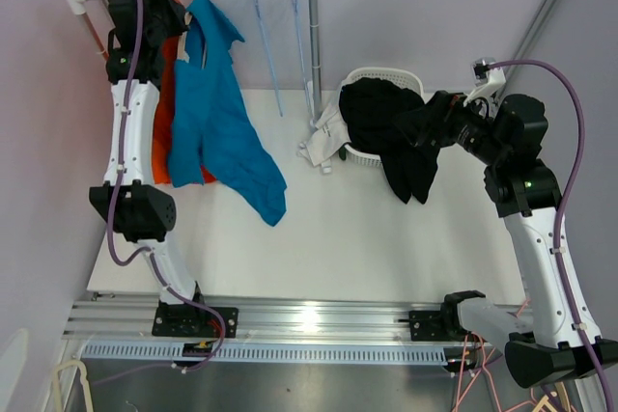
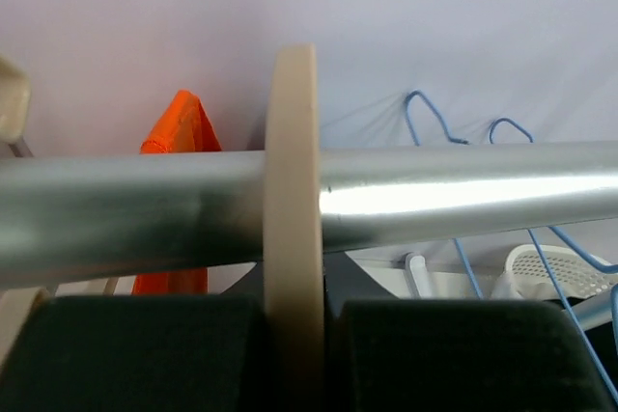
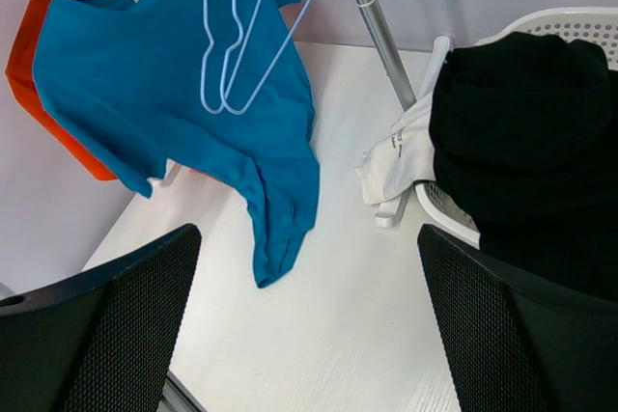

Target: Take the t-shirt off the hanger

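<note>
**Hidden or unclear**
- Wooden hanger (image 2: 291, 190): only its hook, over the rail (image 2: 454, 198), and part of a shoulder, at the t-shirt's neck, show; the rest is under cloth.
- Orange garment (image 1: 164, 118): mostly covered by the blue t-shirt (image 1: 208, 113).
- Basket (image 3: 579, 21): largely buried under a black garment (image 3: 521, 123); a white garment (image 3: 401, 151) spills over its left rim.
- Right gripper (image 3: 307, 277): in the top view it is dark against the black garment and its outline is hard to separate.
- Left gripper (image 2: 294, 354): the pads are cut off by the bottom of the wrist frame.

**Task item**
- The blue t-shirt hangs from the left end of the rail and its hem trails onto the white table (image 1: 386, 248). Two blue wire hangers (image 1: 275, 41) hang bare further right.

**Arm pose**
- Left arm: stretched up and forward to the rail's left end, with the fingers pressed together on the wooden hanger's hook just below the rail.
- Right arm: elbow bent and wrist turned left over the basket, with the fingers (image 3: 106, 325) spread wide and holding nothing.
</note>
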`<state>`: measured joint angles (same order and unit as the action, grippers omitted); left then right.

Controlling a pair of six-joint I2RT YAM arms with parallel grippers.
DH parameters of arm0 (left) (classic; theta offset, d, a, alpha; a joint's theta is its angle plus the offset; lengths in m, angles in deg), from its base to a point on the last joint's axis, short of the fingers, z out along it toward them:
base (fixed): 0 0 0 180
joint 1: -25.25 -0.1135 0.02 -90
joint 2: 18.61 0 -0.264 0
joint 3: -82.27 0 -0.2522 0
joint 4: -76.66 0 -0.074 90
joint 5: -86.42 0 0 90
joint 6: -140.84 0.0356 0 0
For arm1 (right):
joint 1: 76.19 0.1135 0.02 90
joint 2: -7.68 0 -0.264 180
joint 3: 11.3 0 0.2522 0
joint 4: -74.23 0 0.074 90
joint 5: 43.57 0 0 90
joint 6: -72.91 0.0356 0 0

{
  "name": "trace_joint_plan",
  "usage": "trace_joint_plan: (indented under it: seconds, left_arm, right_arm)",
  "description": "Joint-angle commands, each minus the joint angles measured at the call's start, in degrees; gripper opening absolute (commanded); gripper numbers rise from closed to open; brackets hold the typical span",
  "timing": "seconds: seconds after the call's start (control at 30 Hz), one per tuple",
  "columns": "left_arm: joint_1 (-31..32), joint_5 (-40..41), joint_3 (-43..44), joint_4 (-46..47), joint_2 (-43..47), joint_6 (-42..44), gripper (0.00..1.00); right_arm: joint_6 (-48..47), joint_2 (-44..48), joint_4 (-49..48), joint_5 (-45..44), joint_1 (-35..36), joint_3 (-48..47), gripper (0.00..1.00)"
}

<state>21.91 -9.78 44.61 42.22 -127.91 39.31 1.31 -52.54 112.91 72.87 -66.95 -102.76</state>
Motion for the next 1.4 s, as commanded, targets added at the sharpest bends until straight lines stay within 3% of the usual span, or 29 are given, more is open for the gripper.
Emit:
trace_joint_plan:
  seconds: [0.0,0.33,0.47,0.5,0.6,0.67,0.7,0.73,0.77,0.8,0.83,0.93,1.07,1.1,1.2,1.37]
  left_arm:
    - [1.2,1.2,3.8,-0.4,1.0,0.5,0.01]
    - [8.5,5.9,2.7,-1.5,12.4,4.4,0.01]
    - [11.8,12.6,-3.2,2.7,18.9,5.9,0.01]
    - [12.7,14.4,-10.2,5.0,23.4,6.6,0.01]
    - [15.1,17.7,-15.7,7.9,30.1,6.8,0.0]
    - [15.7,20.2,-12.5,2.4,30.6,3.0,0.01]
    - [16.0,21.4,-10.4,-6.5,30.1,1.7,0.0]
    - [16.8,23.0,-4.1,-11.2,28.4,0.4,0.0]
    - [17.3,26.6,-3.1,-14.9,27.8,-1.4,0.01]
    - [18.0,28.4,-2.5,-20.0,27.6,-1.9,0.01]
    - [19.7,31.0,-3.0,-21.7,28.5,-2.8,0.01]
    - [21.8,37.3,-9.2,-26.0,32.1,-7.4,0.01]
    - [22.1,38.0,-16.1,-30.5,35.6,-15.4,0.01]
    - [22.1,37.6,-21.4,-29.9,36.6,-15.9,0.0]
    - [22.3,36.5,-29.3,-26.4,41.3,-17.0,0.01]
    - [23.0,37.6,-33.7,-26.1,43.6,-17.7,0.01]
  right_arm:
    - [-0.5,0.2,-1.5,0.6,-0.1,-0.4,1.0]
    - [0.2,0.4,-1.3,2.2,0.5,0.0,0.99]
    - [-3.3,0.1,-4.4,7.0,3.3,1.7,1.0]
    - [-4.5,-0.2,-6.4,8.2,5.6,2.1,0.99]
    - [-10.5,-0.8,-8.4,7.8,12.2,2.1,0.99]
    - [-14.2,-2.3,-8.8,10.4,16.3,1.4,0.99]
    - [-15.3,-2.9,-9.9,11.2,19.0,1.1,0.99]
    - [-17.7,-3.9,-10.4,12.0,24.8,1.0,1.0]
    - [-18.4,-4.5,-10.9,12.2,28.2,1.1,0.99]
    - [-20.6,-5.2,-11.9,12.1,31.3,1.6,0.99]
    - [-21.7,-6.4,-12.9,11.5,37.9,1.9,1.0]
    - [-23.1,-7.6,-21.4,7.2,48.1,6.0,0.99]
    - [-20.1,-10.7,-37.1,2.4,56.0,10.8,0.99]
    - [-19.2,-11.6,-41.8,0.0,57.3,11.0,1.0]
    - [-18.8,-16.7,-46.2,-3.3,60.5,9.0,0.99]
    - [-16.0,-25.6,-46.1,-1.9,61.6,0.6,0.99]
